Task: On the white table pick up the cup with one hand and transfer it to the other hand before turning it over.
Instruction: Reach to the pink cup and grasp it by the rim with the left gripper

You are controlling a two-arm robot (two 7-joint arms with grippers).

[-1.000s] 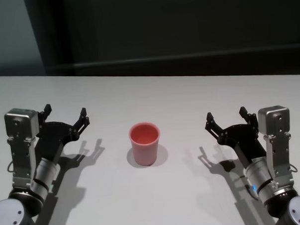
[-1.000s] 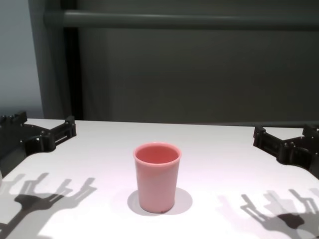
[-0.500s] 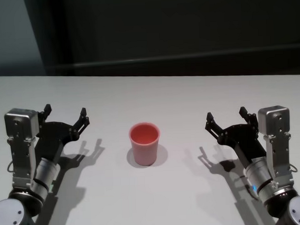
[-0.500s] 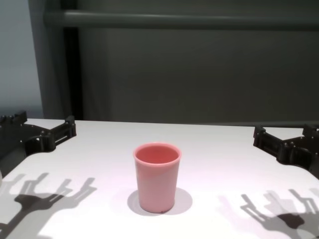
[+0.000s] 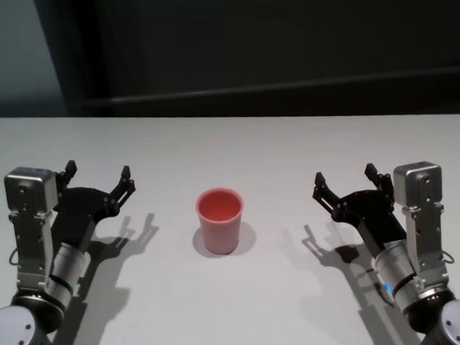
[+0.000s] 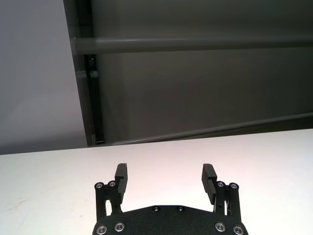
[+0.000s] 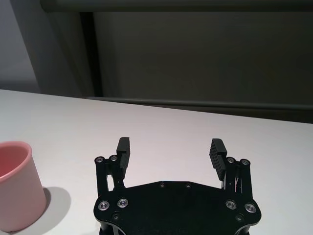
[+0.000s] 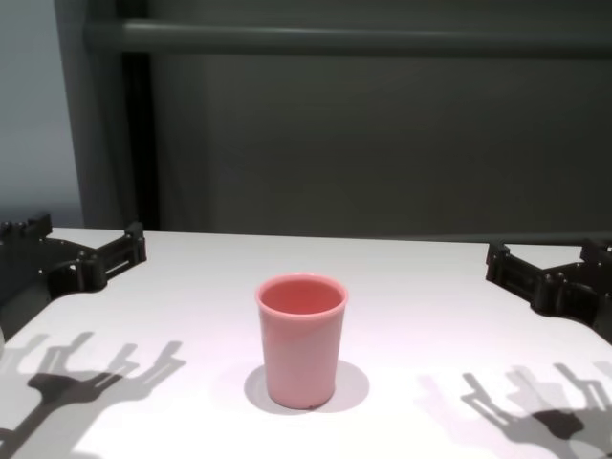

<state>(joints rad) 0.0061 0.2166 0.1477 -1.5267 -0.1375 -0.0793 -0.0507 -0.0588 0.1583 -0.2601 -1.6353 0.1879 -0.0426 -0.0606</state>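
Observation:
The pink cup [image 5: 219, 219] stands upright, mouth up, in the middle of the white table [image 5: 229, 146]; it also shows in the chest view [image 8: 300, 339] and at the edge of the right wrist view [image 7: 14, 186]. My left gripper [image 5: 99, 172] hovers well to the cup's left, open and holding nothing [image 6: 165, 171]. My right gripper [image 5: 344, 175] hovers about as far to the cup's right, also open and holding nothing [image 7: 170, 144]. Neither gripper touches the cup. Both point toward the far side of the table.
A dark wall with a horizontal rail [image 8: 363, 38] runs behind the table's far edge. The grippers cast shadows [image 8: 86, 368] on the tabletop beside the cup. Nothing else stands on the table.

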